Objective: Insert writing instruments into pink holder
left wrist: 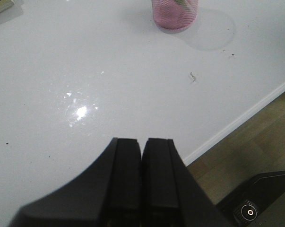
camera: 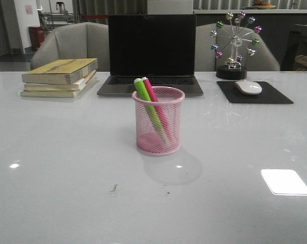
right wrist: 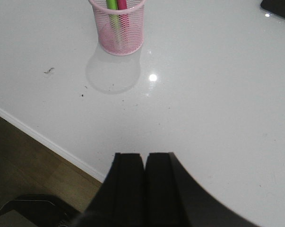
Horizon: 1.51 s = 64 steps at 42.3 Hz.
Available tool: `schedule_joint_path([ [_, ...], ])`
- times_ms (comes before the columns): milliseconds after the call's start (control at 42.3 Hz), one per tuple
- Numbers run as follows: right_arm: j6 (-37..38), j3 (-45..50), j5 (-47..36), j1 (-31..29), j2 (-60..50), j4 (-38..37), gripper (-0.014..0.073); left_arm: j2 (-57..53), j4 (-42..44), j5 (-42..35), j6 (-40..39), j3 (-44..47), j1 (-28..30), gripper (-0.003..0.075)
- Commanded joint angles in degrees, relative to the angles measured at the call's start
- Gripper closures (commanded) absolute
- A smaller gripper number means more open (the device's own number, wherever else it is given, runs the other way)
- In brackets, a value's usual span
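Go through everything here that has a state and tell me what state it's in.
Green marker: in the cup, leaning.
Pink marker: in the cup, leaning.
Pink cup: upright.
Laptop: open, screen dark.
Books: stacked, closed.
Left gripper: shut, empty.
Right gripper: shut, empty.

laptop [camera: 151,55], stacked books [camera: 60,77], mouse [camera: 248,87], mousepad [camera: 255,94]
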Motion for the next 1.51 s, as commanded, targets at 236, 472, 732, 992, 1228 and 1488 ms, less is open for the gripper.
schedule_joint_path([
  [236, -0.1, -1.6, -3.9, -0.4, -0.1, -0.6, 0.0536, -2.4, -0.1, -4.1, -0.6, -1.3, 0.9, 0.0629],
  [472, -0.1, -1.6, -3.9, -0.4, -0.1, -0.6, 0.0536, -14.4, 0.2, -20.6, -0.5, 8.3, 14.6, 0.0629],
  [732, -0.1, -1.6, -3.9, -0.4, -0.1, -0.6, 0.0536, -31.4, -5.6, -39.2, -0.5, 29.2, 28.9, 0.0629],
  [992, -0.1, -1.6, -3.9, -0.4, -0.1, -0.6, 0.0536, -40.4, -7.1, -46.6, -0.6, 39.2, 33.1, 0.0629],
  [1228, -0.1, -1.6, -3.7, -0.4, -0.1, -0.6, 0.0536, -40.2, -7.1, -50.7, -0.6, 40.8, 33.1, 0.0629],
  [1488, -0.1, -1.6, -3.6, -0.4, -0.1, -0.6, 0.0536, -40.2, -7.1, -50.5, -0.6, 40.8, 33.1, 0.0629],
])
